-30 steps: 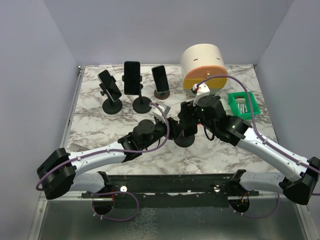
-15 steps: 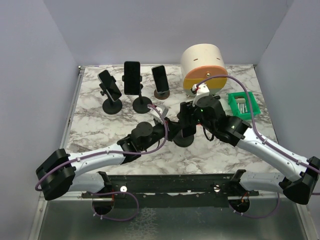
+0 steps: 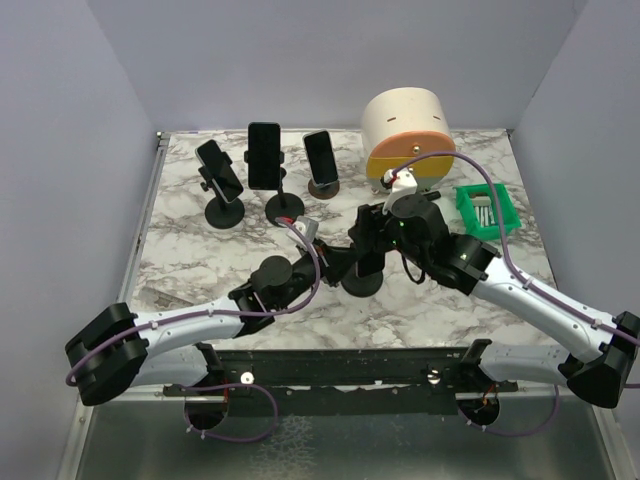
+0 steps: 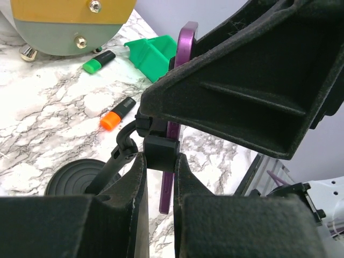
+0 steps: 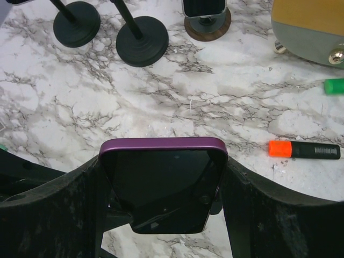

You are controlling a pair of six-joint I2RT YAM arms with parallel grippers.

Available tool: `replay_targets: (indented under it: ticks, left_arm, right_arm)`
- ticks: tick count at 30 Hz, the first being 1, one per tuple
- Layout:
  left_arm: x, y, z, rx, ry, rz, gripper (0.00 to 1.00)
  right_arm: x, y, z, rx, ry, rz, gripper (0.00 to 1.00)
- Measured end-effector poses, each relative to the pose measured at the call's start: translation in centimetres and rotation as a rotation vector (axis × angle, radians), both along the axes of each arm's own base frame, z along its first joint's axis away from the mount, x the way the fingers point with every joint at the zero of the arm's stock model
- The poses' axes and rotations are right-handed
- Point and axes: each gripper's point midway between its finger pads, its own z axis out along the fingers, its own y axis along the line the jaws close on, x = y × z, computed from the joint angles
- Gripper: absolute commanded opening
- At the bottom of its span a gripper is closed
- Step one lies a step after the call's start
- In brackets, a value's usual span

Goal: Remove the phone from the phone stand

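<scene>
Purple phone (image 5: 163, 185) between right fingers (image 5: 54, 215), left fingers (image 4: 126, 215) clamping stand (image 4: 160, 152)

text: none legible | labels: none | brands: none | numbers: none | signs: none

Phone (image 5: 161, 180) lower edge visible below stand clamp (image 5: 167, 223); green marker (image 5: 335, 86) cropped.

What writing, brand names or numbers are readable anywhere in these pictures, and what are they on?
No text can be read anywhere in these views.
Orange-capped marker: any print on its barrel is too small to read.
Purple phone: screen dark, no logo showing.
Round cream container: plain, no label.
Phone stand: no visible marking.
</scene>
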Motion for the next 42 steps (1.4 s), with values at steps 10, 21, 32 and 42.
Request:
replay_targets:
  ticks: [10,21,32,42]
  left_arm:
    - [0.2,0.6,0.1,-0.088,0.059,0.015,0.00]
    - [0.2,0.5,0.2,-0.167,0.099,-0.021,0.00]
    - [0.0,-0.3,0.2,-0.190,0.090,-0.077,0.00]
    - [-0.1,-0.4,0.3,-0.190,0.086,-0.095,0.14]
  right_arm:
    - [0.2,0.4,0.1,0.025,-0.012,0.000,0.00]
    - [0.0,0.3,0.2,0.063,-0.032,-0.004,0.00]
    - [-0.5,-0.5,0.4,0.082,-0.035,0.004,0.00]
    - [-0.6,-0.6,0.4,0.082,-0.034,0.005,0.00]
